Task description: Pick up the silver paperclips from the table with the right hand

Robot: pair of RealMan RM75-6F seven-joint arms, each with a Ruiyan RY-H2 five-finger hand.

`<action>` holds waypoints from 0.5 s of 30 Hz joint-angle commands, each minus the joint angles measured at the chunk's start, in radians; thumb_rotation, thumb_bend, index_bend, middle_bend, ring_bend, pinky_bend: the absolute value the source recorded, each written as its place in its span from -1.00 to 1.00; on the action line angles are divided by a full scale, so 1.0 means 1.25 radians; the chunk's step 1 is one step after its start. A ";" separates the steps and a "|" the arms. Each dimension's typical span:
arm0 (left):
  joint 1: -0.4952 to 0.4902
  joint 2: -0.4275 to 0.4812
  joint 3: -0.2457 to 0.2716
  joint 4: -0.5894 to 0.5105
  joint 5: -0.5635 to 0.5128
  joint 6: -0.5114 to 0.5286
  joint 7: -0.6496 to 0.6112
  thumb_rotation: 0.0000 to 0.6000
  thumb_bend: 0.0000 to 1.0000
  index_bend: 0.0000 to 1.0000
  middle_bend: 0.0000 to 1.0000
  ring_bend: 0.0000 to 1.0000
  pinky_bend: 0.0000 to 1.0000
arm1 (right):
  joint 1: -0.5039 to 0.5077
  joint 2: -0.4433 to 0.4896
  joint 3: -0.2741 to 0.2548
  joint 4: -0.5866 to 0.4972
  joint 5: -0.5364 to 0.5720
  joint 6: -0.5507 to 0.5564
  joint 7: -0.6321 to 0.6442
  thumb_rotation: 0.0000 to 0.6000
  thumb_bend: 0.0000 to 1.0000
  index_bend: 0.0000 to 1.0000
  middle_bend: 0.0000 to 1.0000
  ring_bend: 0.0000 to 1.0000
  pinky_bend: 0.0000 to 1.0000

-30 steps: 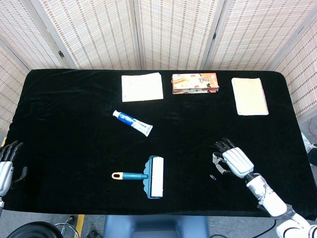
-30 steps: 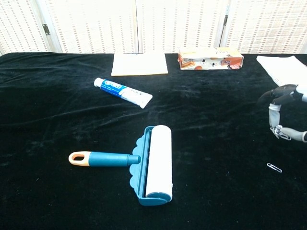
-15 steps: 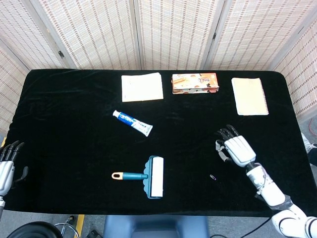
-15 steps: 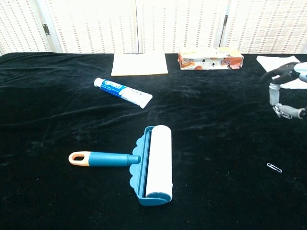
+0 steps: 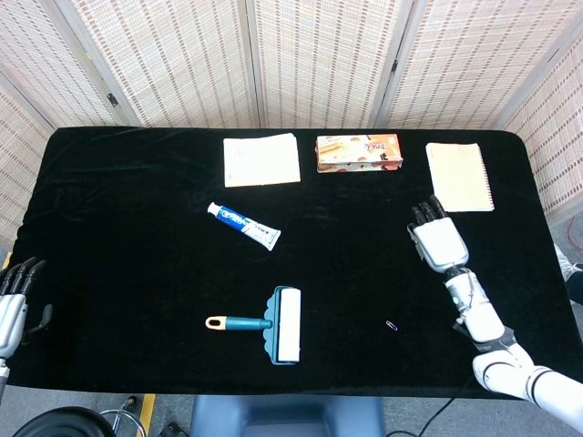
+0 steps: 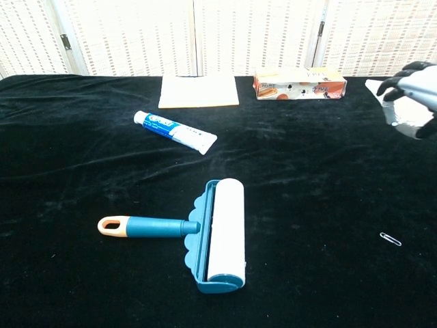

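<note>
One silver paperclip (image 5: 392, 325) lies on the black tablecloth, near the front right (image 6: 390, 238). My right hand (image 5: 437, 240) is raised well above and behind it, at the right edge of the chest view (image 6: 412, 99). Its fingers are curled in, thumb against a finger, in the same pinch that held a paperclip in the earlier frames. That clip is too small to make out now. My left hand (image 5: 12, 300) hangs off the table's left edge with its fingers apart and nothing in it.
A teal lint roller (image 5: 273, 323) lies front centre and a toothpaste tube (image 5: 243, 226) behind it. Along the back edge are a pale notepad (image 5: 261, 159), a snack box (image 5: 359, 152) and a spiral notebook (image 5: 458, 176), the notebook just behind my right hand.
My right hand has left its place above the cloth beside the loose paperclip and moved back toward the spiral notebook, keeping its pinch. The loose clip and the left hand have not moved.
</note>
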 commanded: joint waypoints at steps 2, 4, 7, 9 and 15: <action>-0.001 0.001 0.000 0.001 -0.002 -0.002 -0.003 1.00 0.11 -0.95 -0.87 -0.86 -1.00 | 0.012 -0.016 0.002 0.015 0.009 -0.017 -0.006 1.00 0.37 1.00 -0.57 -0.75 -1.00; 0.000 0.002 0.000 0.001 -0.001 -0.002 -0.006 1.00 0.11 -0.95 -0.87 -0.86 -1.00 | 0.014 -0.020 0.000 0.017 0.010 -0.019 -0.007 1.00 0.37 1.00 -0.57 -0.75 -1.00; 0.001 0.003 -0.001 0.002 -0.001 0.000 -0.009 1.00 0.11 -0.95 -0.87 -0.86 -1.00 | 0.016 -0.024 0.000 0.019 0.014 -0.018 -0.011 1.00 0.37 1.00 -0.57 -0.75 -1.00; 0.001 0.004 -0.001 0.001 -0.001 0.000 -0.011 1.00 0.11 -0.95 -0.87 -0.86 -1.00 | 0.016 -0.025 -0.001 0.017 0.014 -0.017 -0.010 1.00 0.37 1.00 -0.57 -0.76 -1.00; 0.001 0.004 0.000 0.002 -0.001 0.001 -0.013 1.00 0.11 -0.95 -0.87 -0.86 -1.00 | 0.014 -0.001 -0.021 -0.008 -0.003 -0.029 0.019 1.00 0.37 -0.08 -0.83 -0.94 -1.00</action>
